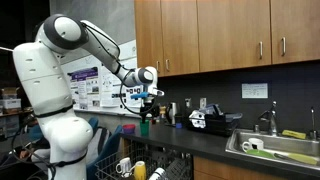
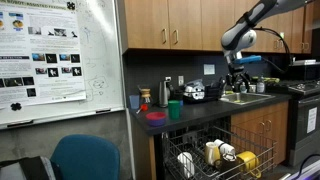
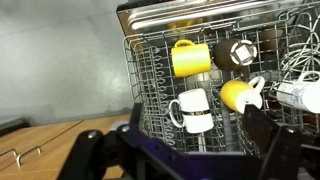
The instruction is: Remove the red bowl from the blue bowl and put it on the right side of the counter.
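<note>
The red bowl sits inside the blue bowl at the near end of the dark counter. In an exterior view the bowls show as a small red patch beside the green cup. My gripper hangs well above the counter, away from the bowls, and also shows in an exterior view. In the wrist view its fingers are spread wide with nothing between them. That view looks down on the dishwasher rack; the bowls are out of it.
A green cup and a blue cup stand next to the bowls. An open dishwasher rack holds a yellow mug and a white mug. A steel sink lies further along. Wooden cabinets hang overhead.
</note>
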